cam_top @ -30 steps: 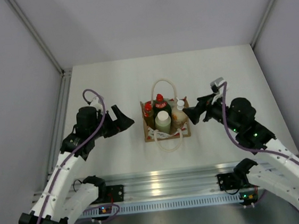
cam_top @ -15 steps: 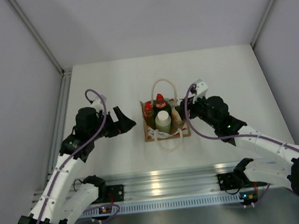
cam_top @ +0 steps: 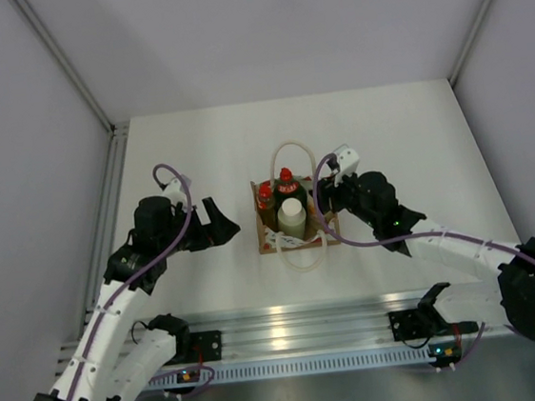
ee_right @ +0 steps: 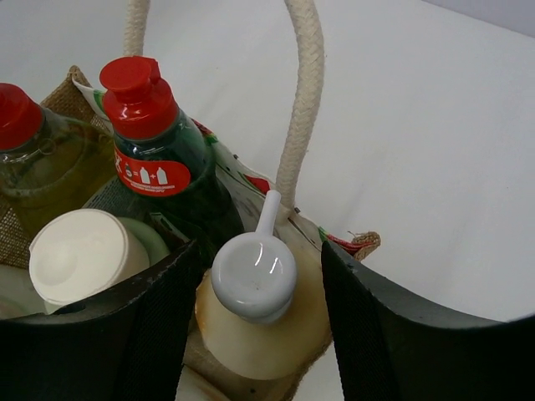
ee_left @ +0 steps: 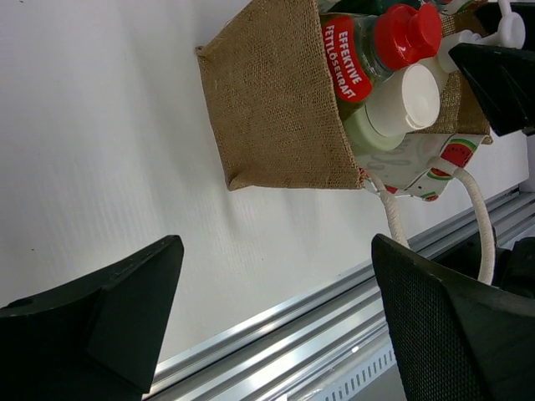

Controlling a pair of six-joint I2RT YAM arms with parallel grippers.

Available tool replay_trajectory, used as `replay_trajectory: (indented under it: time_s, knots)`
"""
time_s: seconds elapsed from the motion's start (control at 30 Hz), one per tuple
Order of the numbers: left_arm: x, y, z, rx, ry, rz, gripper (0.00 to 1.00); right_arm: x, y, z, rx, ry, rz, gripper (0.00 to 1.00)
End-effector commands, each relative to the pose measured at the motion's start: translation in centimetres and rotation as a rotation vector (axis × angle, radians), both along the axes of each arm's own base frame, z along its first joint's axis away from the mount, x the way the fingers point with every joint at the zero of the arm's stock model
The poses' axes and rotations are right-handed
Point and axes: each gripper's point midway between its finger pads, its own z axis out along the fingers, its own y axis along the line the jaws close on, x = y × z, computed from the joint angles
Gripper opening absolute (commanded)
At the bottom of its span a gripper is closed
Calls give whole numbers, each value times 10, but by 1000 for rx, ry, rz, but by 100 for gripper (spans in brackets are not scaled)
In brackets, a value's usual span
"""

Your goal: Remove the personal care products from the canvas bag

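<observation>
The right gripper (cam_top: 327,197) had its jaws open astride the cream bottle (ee_right: 253,280) in the canvas bag (ee_left: 280,109), evidently positioned for a grasp. The left gripper (ee_left: 276,259) hung open, apart to the bag's left.

I'm working in a robotics lab test cell, a purpose-built enclosure. The flat white table (cam_top: 205,150) is boxed in by plain pale wall panels (cam_top: 259,29) set in metal corner struts (cam_top: 61,59). A ribbed aluminium rail (cam_top: 299,317) runs along the near edge, and the left arm (cam_top: 115,293) and right arm (cam_top: 464,252) are both bolted to it. Purple cables (cam_top: 171,177) loop exposed over the arms. Small status lights (cam_top: 439,348) glow down at the mounts.
</observation>
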Motion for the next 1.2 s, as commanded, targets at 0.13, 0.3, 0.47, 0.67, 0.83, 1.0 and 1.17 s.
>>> replay_trajectory:
  time_s: [0.13,0.3,0.47,0.67,0.83,1.0,1.17]
  knots:
    - [1,0,1,19,-20,-17,98,11,21,42,61,-138,42,51]
    - [1,0,-1,21,-11,-21,98,15,25,29,9,-129,61,42]
    - [1,-1,-1,20,-12,-24,98,13,25,25,27,-138,60,33]
    - [2,-1,-3,23,-7,-25,98,14,30,30,47,-159,81,0]
    - [1,-1,-2,23,-11,-24,98,16,29,58,81,-215,72,0]
    - [2,0,-3,24,-9,-18,98,17,26,95,114,-283,53,0]
    - [2,0,-2,25,-11,-19,98,14,23,117,139,-319,50,0]
